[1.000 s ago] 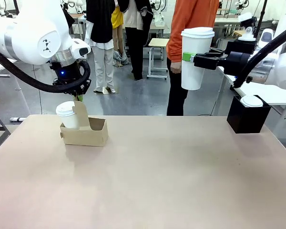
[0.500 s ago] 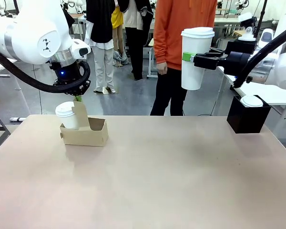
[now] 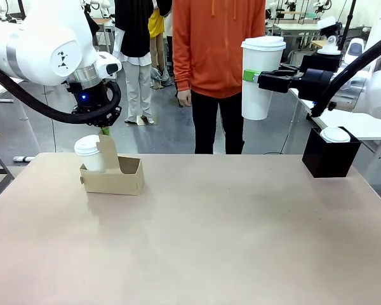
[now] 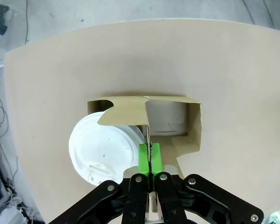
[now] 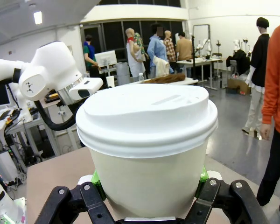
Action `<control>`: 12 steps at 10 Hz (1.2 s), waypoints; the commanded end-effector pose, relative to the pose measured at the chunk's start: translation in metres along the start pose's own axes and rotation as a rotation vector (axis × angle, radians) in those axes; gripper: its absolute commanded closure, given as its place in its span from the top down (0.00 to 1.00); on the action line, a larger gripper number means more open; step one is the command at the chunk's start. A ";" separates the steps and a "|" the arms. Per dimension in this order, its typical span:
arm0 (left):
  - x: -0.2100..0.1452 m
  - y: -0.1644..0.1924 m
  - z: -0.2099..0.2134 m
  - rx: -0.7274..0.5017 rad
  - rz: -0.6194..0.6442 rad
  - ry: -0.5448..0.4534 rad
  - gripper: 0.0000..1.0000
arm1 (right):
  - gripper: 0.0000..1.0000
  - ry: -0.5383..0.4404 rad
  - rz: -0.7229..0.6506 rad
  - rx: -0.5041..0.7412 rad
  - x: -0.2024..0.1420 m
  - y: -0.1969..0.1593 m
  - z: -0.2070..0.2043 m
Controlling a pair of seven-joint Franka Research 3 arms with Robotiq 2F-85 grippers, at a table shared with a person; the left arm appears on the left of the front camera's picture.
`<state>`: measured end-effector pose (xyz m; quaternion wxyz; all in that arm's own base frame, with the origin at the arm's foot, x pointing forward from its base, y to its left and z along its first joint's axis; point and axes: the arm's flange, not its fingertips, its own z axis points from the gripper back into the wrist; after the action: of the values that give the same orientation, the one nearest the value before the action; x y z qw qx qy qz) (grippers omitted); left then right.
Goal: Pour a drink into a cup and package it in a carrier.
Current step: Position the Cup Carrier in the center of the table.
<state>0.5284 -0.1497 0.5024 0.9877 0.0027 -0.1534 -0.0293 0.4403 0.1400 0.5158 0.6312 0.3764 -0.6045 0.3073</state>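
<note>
The table (image 3: 209,248) is spreading wide and bare across its middle and near side, leaving broad open room between the two arms. A person in an orange top (image 3: 217,44) is standing just beyond the far edge, near the centre, hands hanging down.

The left arm is reaching in from the left side and hanging over the far-left part of the table. The right arm is stretching in from the right, high above the far edge.

A black box (image 3: 330,162) is sitting close to the far-right corner, with a small white lid (image 3: 335,134) lying on its top.

The cup (image 3: 259,82), lidded and upright, is hanging in the air well above the table, to the left of the black box. The right gripper (image 3: 254,76) is clasping it from both sides around the middle of its height, green pads pressing on the wall.

The carrier (image 3: 117,181) is sitting near the far-left corner, well clear of the left edge. A short lidded cup (image 3: 89,152) is standing in its left slot, while its right slot is facing the open middle.

The left gripper (image 4: 149,158) is pinching the carrier's upright handle panel, its fingers drawn narrow with only the thin cardboard between the pads.
</note>
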 end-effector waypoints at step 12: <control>-0.120 -0.191 0.105 -0.030 0.179 -0.012 0.02 | 0.80 -0.007 0.008 0.000 0.004 0.002 -0.002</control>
<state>0.3729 -0.3350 0.5714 0.9876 -0.0140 -0.1507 0.0425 0.4401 0.1400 0.5161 0.6312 0.3758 -0.6047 0.3077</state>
